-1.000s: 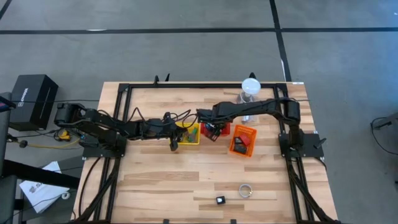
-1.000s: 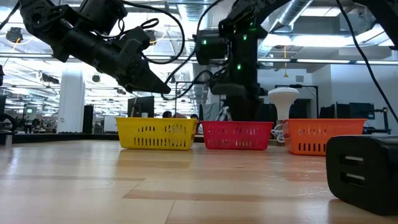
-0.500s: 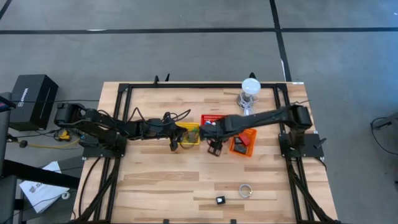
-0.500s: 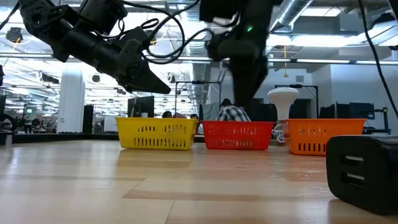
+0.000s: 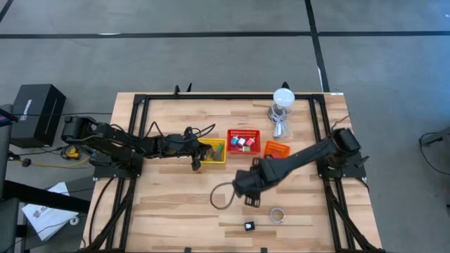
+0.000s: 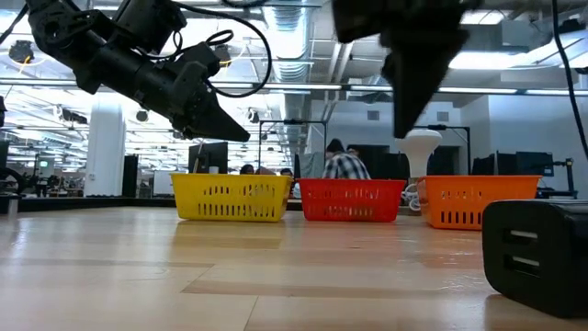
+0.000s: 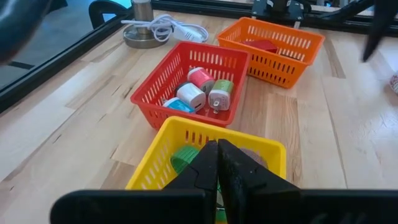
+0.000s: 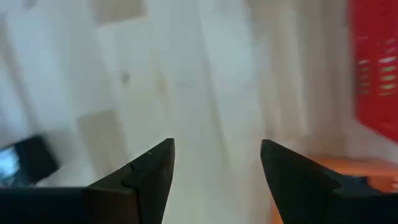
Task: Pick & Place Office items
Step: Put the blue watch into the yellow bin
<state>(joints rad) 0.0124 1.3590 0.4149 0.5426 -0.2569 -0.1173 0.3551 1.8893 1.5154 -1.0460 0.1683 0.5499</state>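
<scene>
Office items lie in several spots: small chargers sit in the red basket, well behind the right gripper, while a tape ring and a little black cube rest on the table near it. That gripper hovers spread wide and empty. The left gripper, pressed together and empty, hangs over the yellow basket.

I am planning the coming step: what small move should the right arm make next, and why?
Probably move the open right gripper on toward the black cube and the ring, the items still lying loose near the table's front edge. Its jaws hold nothing; the left gripper waits shut over the yellow basket.
</scene>
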